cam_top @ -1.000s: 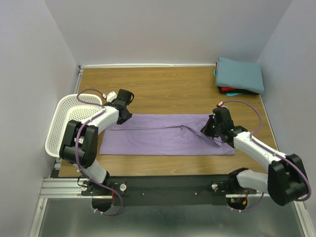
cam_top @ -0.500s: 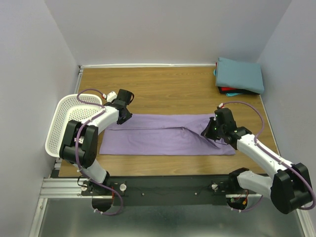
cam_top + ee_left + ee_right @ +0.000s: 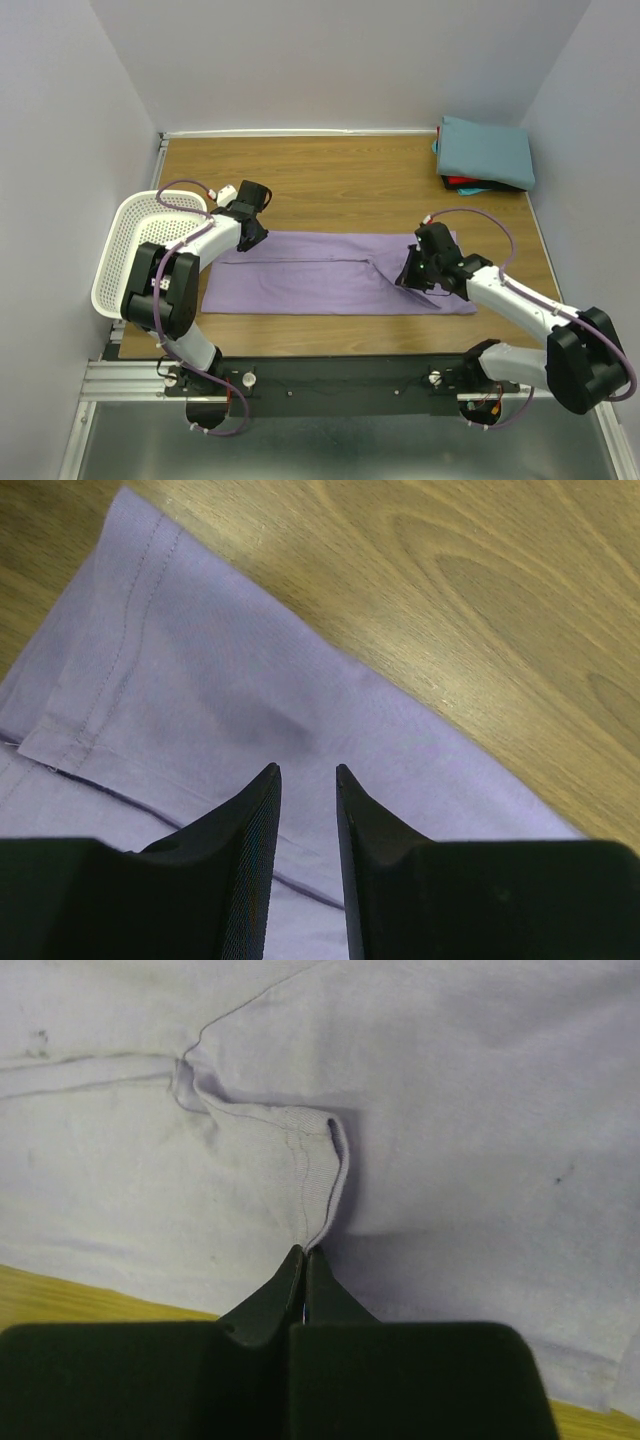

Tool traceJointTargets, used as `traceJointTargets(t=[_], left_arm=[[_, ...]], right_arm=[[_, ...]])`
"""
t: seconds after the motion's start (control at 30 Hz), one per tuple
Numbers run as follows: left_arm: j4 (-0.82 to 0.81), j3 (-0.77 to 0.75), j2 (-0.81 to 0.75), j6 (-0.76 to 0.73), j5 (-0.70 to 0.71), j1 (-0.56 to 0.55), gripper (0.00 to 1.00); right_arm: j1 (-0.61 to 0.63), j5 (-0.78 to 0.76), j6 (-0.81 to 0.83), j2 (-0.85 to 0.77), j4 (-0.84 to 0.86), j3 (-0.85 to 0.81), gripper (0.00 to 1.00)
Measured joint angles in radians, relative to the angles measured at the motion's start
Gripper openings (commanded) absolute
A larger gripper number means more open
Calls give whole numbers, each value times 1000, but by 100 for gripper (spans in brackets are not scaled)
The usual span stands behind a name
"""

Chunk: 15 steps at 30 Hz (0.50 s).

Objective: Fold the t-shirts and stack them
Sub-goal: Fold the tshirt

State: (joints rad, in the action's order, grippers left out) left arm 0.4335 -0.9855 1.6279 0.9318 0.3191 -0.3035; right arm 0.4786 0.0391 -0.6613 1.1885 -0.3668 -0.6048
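The wooden table (image 3: 340,170) has the big lavender t-shirt (image 3: 300,280) laid out as a long flat band across the near middle, running left to right between the two arms. A white basket (image 3: 120,250) sits at the left edge. The done pile is in the far right corner, with the teal t-shirt (image 3: 487,150) on top and a sliver of the red t-shirt (image 3: 462,183) under it.

My read is that the step in hand is laying the sleeve flap in place on the right part of the lavender one. The right gripper (image 3: 412,272) is on the right part of the cloth, fingers clamped together on a raised bit of it. The left gripper (image 3: 247,235) is at the far left corner with its fingers parted by a narrow gap and nothing between them. To do it well, I'd carry the pinched bit low and lay it flat without dragging the whole shirt. The left one should pin its corner as an anchor. It's thin cloth and a small pinch, so it could slip out or bunch up.

The top camera gives the full layout, but you can't read either set of fingers from it. The right wrist view shows the tips shut on a stitched fold (image 3: 318,1175). The left wrist view shows the gap plus the hem stitching (image 3: 120,650), though I can't tell if those fingers touch the cloth.
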Motion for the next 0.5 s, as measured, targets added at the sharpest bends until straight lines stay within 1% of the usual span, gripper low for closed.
traceJointTargets(t=[0.2, 0.33, 0.5], left_arm=[[-5, 0, 3, 0, -4, 0, 36], [-7, 0, 3, -1, -6, 0, 36], [-8, 0, 5, -2, -8, 0, 36]], right_arm=[[53, -10, -16, 43, 6, -36, 2], [65, -25, -24, 80, 7, -37, 3], [72, -33, -31, 119, 13, -43, 5]])
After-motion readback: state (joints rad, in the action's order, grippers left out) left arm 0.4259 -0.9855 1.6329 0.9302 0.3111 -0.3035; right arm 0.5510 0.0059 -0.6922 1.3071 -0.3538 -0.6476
